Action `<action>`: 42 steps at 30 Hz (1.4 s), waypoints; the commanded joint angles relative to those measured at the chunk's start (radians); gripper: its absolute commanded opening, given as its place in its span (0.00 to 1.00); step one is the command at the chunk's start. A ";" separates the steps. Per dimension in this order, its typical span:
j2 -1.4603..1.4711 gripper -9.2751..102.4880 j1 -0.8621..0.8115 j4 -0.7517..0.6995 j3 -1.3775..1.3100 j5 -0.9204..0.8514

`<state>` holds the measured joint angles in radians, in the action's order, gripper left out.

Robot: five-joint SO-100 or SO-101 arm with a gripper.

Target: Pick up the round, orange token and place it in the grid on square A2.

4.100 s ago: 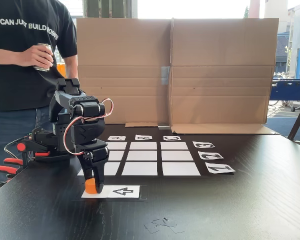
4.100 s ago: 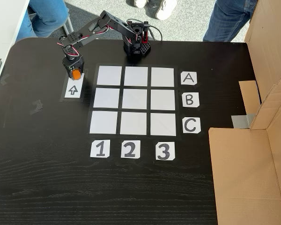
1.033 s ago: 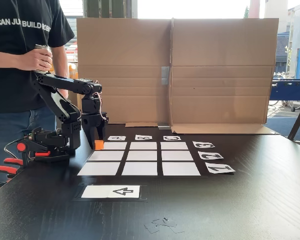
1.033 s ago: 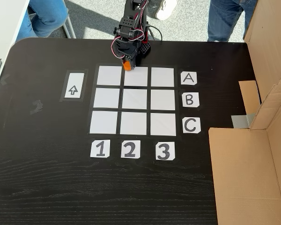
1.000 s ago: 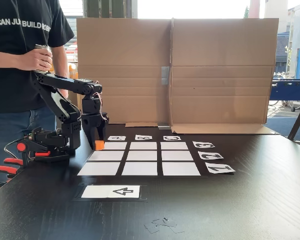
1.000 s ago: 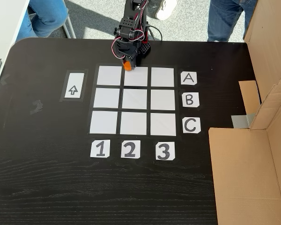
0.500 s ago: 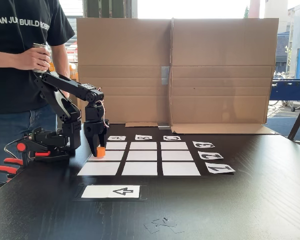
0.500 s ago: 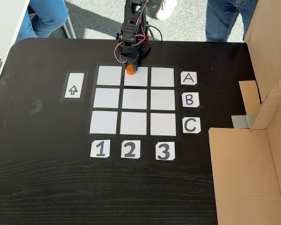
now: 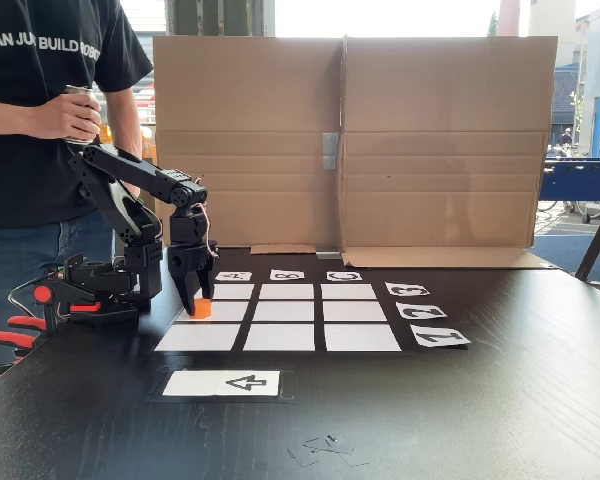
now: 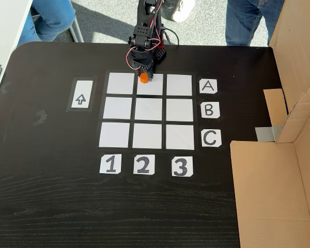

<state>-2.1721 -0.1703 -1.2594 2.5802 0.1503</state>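
The orange token point(image 9: 201, 308) point(image 10: 143, 78) sits low between the fingers of my gripper point(image 9: 199, 303) point(image 10: 143, 77), which is opening around it. It rests at or just above square A2 point(image 9: 218, 312) point(image 10: 153, 87), on the part of that cell nearest the arm's base. The grid point(image 9: 310, 312) point(image 10: 150, 136) of white cells lies flat on the black table, and its other cells are bare. The arm reaches down from its base point(image 9: 100, 292) point(image 10: 151, 51) with the gripper pointing straight down.
A white arrow card point(image 9: 222, 383) point(image 10: 80, 94) lies beside the grid. A tall cardboard wall point(image 9: 380, 140) point(image 10: 279, 170) stands behind the grid. A person point(image 9: 40, 120) holding a can stands behind the base. Number labels point(image 10: 143, 165) and letter labels point(image 10: 208, 110) edge the grid.
Over four seconds the gripper carried the token from the arrow card to the grid's A side. In the last second it moved onto A2 and came down.
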 commanded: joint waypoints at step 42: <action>-0.158 0.29 -0.491 0.476 -0.505 0.566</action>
<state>-2.2887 -0.5921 -0.8345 2.1460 0.6734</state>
